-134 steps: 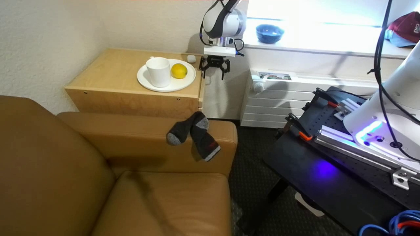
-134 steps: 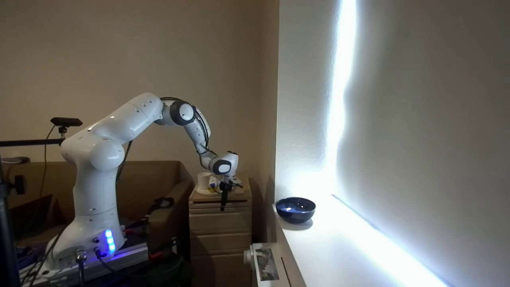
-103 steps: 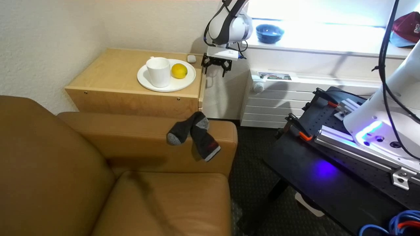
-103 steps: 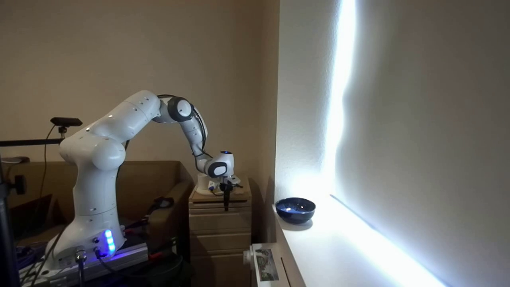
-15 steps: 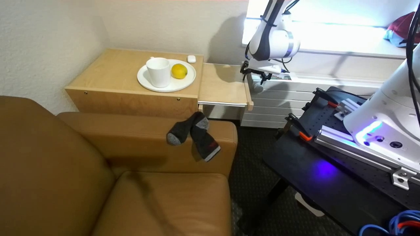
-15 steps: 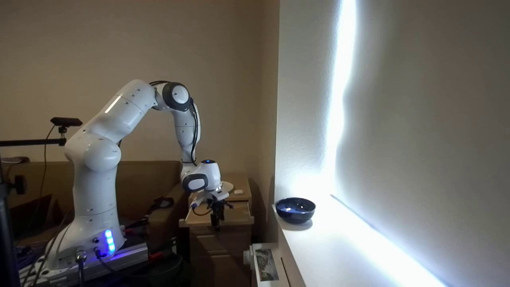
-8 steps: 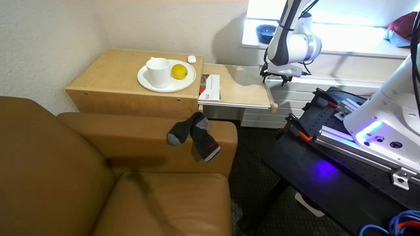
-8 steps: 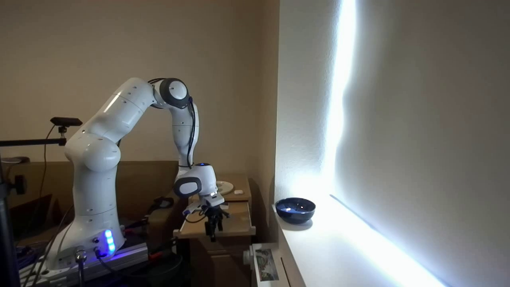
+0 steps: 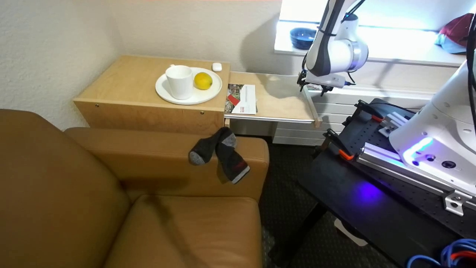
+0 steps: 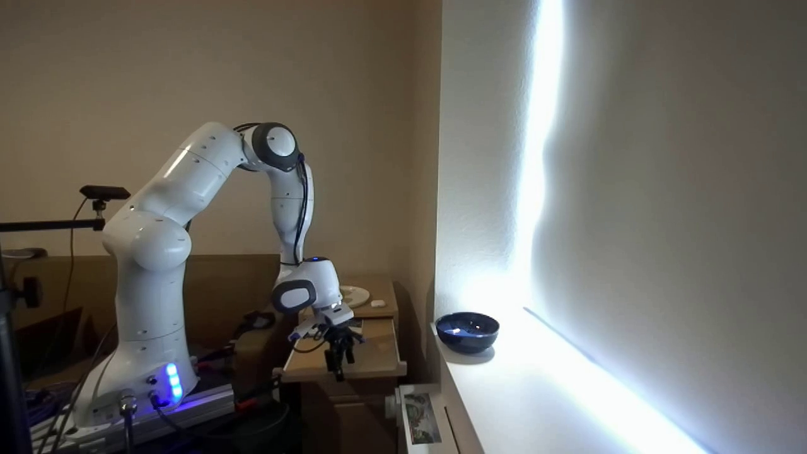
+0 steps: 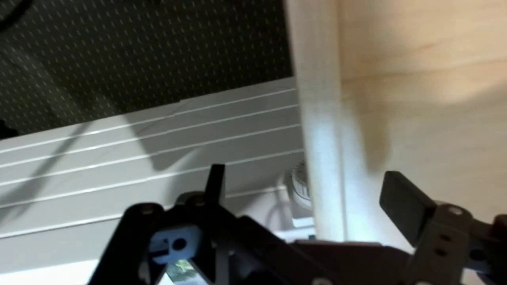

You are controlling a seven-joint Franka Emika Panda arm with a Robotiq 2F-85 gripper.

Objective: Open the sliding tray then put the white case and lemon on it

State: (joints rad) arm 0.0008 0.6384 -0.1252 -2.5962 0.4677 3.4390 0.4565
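Pincer (image 11: 305,176) stood wide astride the lip (image 11: 323,158) of the pulled-out sliding tray (image 9: 280,106); sideways withdrawal without lifting clear, I judged, risked snagging and shoving it back in.

Tray (image 9: 284,102): in an exterior view, juts right from the cabinet (image 9: 135,80), paper (image 9: 247,98) on it
Plate (image 9: 204,97): on the cabinet, cup (image 9: 180,82) left, lemon (image 9: 203,80) right
Case (image 9: 216,67): behind the plate, on the cabinet

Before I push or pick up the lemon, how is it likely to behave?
The lemon is rounded, so it would probably roll if nudged. The plate under it looks smooth, so the fruit may also slide. The cup close beside it might stop a roll that way.
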